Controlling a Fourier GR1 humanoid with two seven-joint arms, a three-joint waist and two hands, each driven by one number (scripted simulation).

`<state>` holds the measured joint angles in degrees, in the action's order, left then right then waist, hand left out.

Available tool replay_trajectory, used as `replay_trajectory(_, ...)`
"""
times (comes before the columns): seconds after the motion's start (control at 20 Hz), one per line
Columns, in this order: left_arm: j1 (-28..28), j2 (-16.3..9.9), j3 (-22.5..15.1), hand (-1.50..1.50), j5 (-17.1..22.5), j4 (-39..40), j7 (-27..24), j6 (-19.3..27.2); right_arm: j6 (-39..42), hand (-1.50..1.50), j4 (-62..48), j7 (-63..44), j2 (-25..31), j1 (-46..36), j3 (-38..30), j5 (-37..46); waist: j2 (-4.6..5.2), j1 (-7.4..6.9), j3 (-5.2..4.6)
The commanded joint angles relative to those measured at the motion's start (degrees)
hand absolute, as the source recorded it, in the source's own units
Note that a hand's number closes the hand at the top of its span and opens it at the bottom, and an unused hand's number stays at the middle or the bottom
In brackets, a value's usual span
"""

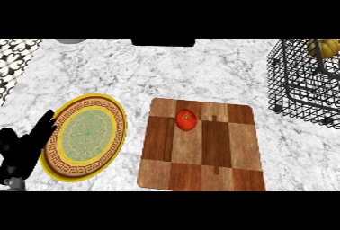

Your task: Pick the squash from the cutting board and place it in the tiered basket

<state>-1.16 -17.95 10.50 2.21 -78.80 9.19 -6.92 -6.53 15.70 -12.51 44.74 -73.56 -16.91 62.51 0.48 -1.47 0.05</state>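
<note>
one tomato point(186, 119) on the cutting board point(199, 166), plate point(85, 137) beside.

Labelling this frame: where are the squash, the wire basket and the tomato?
squash point(323, 46), head view, its orange top inside the basket
wire basket point(292, 96), head view, front mesh wall
tomato point(186, 119), head view, its middle

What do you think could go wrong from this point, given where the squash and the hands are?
1. The squash already sits high in the tiered basket, against the wire; a bump to the basket might dislodge it.
2. A tomato remains on the cutting board; it is round and could roll if the board is nudged.
3. The left hand rests open beside the plate and could clip its rim when it moves.
</note>
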Motion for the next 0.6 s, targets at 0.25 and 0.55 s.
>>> replay_trajectory(0.25, -2.1, 0.09, 1.13, 0.0, 0.1, -1.11, 0.52, 0.72, 2.58, -1.5, 0.68, -3.62, 9.2, 1.27, -12.89, -12.22, -0.79, 1.77, 0.04)
replay_trajectory(0.55, -3.27, 0.85, 1.86, 0.0, 0.4, 1.04, -1.95, 0.6, 6.98, -1.5, 2.2, 6.73, 15.46, 7.27, -24.6, -24.81, -0.97, 3.1, 0.09)
